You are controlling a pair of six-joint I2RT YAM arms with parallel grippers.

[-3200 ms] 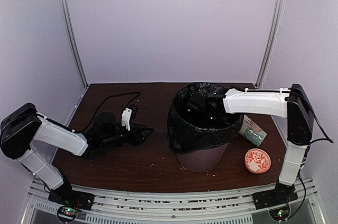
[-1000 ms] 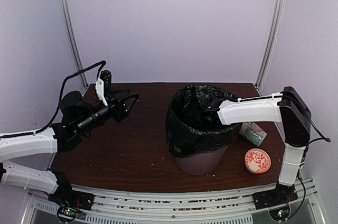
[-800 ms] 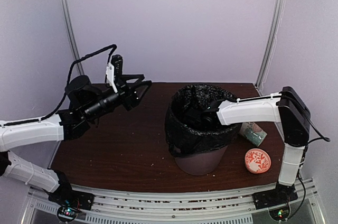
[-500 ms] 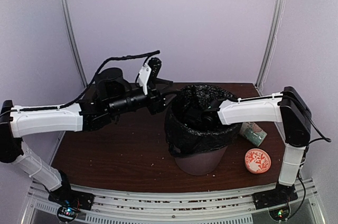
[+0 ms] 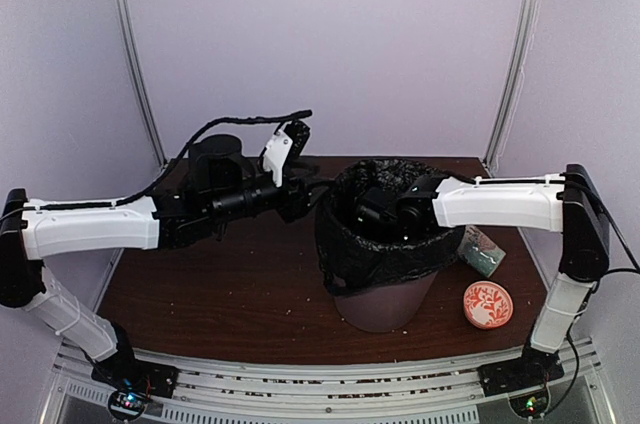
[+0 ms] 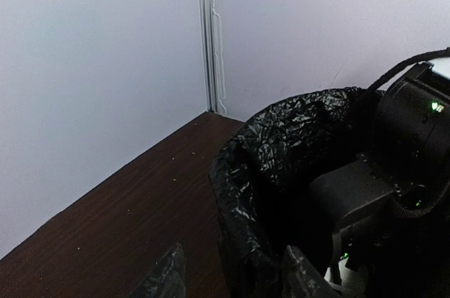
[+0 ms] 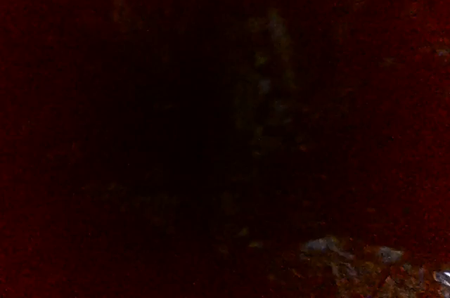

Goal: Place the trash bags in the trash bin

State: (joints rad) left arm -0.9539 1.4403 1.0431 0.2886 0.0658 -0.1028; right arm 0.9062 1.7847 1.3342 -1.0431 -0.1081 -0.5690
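The bag (image 6: 281,122) looks thin, limp, slippery; I'd pinch its rim fold, which my parted left gripper (image 6: 235,280) straddles. My right gripper (image 5: 372,206) sits clenched inside the bin (image 5: 385,304).

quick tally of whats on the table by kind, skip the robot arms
trash bin: 1
black trash bag: 1
patterned mug: 1
orange patterned dish: 1
total: 4
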